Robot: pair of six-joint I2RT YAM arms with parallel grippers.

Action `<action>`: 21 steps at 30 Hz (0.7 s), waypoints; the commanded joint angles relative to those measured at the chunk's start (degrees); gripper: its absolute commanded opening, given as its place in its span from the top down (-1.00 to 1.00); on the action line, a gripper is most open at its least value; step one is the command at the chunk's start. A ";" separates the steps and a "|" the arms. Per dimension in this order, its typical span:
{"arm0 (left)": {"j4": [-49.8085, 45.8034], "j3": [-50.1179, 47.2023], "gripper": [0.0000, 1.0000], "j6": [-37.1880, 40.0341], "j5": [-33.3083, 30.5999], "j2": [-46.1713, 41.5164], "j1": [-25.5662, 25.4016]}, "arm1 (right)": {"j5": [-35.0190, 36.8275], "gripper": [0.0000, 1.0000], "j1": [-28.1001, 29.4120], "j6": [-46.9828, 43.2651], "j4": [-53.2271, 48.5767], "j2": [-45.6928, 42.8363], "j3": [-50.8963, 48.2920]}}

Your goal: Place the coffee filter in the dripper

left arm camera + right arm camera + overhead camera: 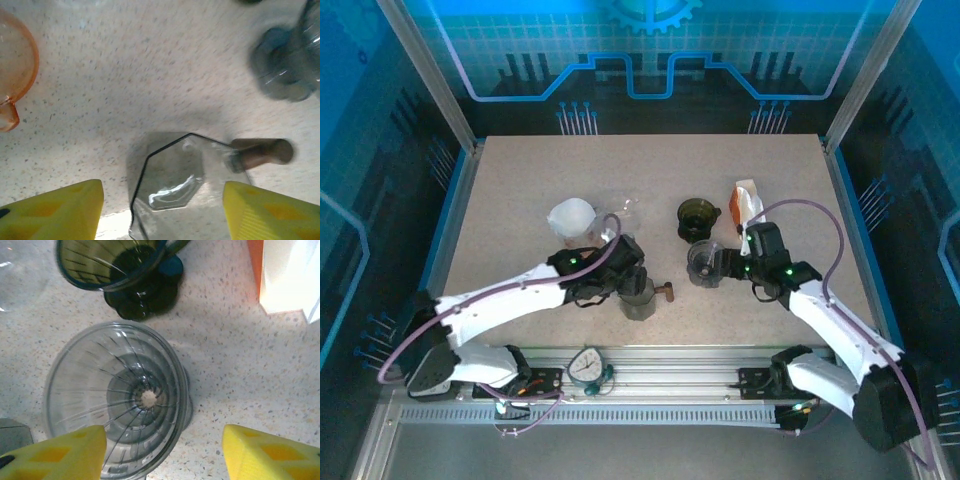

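A wooden-handled glass jug [172, 182] is set on the speckled table [150, 65]. An orange-and-white carton [290, 275] is stood apart.

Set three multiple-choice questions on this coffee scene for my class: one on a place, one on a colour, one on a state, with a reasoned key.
1. Where is the white coffee filter?
A. on the table
B. inside a dripper
C. between fingers

2. What colour is the dripper just beyond the clear grey dripper?
A. red
B. dark green
C. white

3. The clear grey dripper is
A. empty
B. lined with a filter
C. tipped over

Key: 1 B, it sits inside the orange dripper, left of the other drippers; 2 B, the dark green dripper stands behind it in the right wrist view; 3 A, its ribs and bottom hole show bare.
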 commanded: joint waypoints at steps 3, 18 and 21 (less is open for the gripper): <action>5.36 -5.96 -0.60 -1.06 0.99 -11.62 -0.35 | -4.41 -0.16 -2.36 0.28 4.74 6.53 2.38; 5.37 -16.37 -0.98 -5.26 -1.31 -28.84 -0.40 | -8.12 0.67 -4.38 -0.28 9.62 13.52 2.00; 5.27 -16.59 -0.98 -5.49 -1.41 -29.42 -0.35 | -8.84 0.84 -4.41 -0.84 8.15 11.00 2.11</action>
